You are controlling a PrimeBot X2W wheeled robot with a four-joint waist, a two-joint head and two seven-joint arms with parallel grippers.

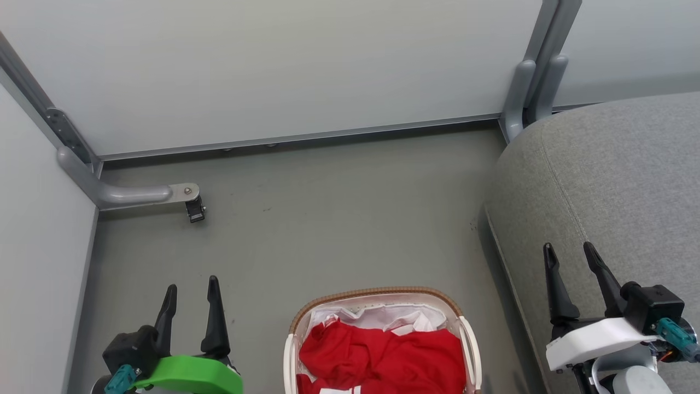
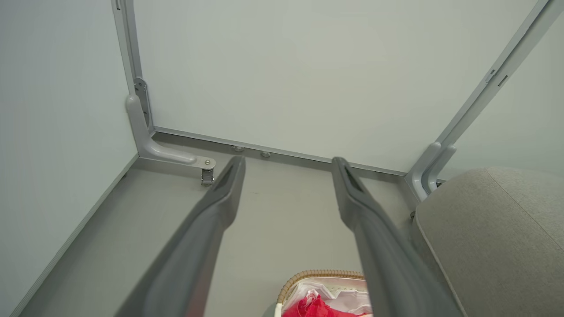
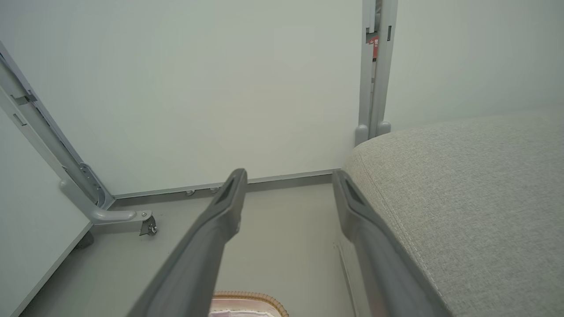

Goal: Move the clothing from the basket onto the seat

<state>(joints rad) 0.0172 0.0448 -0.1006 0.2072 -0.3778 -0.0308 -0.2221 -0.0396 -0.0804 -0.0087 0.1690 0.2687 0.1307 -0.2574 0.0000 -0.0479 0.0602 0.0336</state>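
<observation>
Both grippers are hanging empty. The green-shelled left gripper (image 1: 192, 283) is holding its two long dark fingers spread wide with nothing between them, and the white-shelled right gripper (image 1: 567, 246) is doing the same.

The oval white perforated plastic basket with the brown woven rim (image 1: 377, 293) is sitting on the grey floor (image 1: 328, 219) between the two sets of jaws, nearer the robot than either pair of fingertips. It is lying to the right of the left jaws and to the left of the right jaws. The large grey fabric-upholstered seat (image 1: 612, 175) is lying just beyond and beneath the right jaws, well apart from the left ones.

The step in hand looks like the first reach into the basket. To do it well, the jaws should be going down wide over the highest red fold, closing on a thick bunch of red only and leaving the white liner sheet (image 1: 383, 317) alone. The lift should be clearing the rim before swinging over to the seat.

The bright red soft fabric clothing (image 1: 383, 355) is lying crumpled in loose folds, filling most of the basket, with a bit of white marking showing at its near edge.
</observation>
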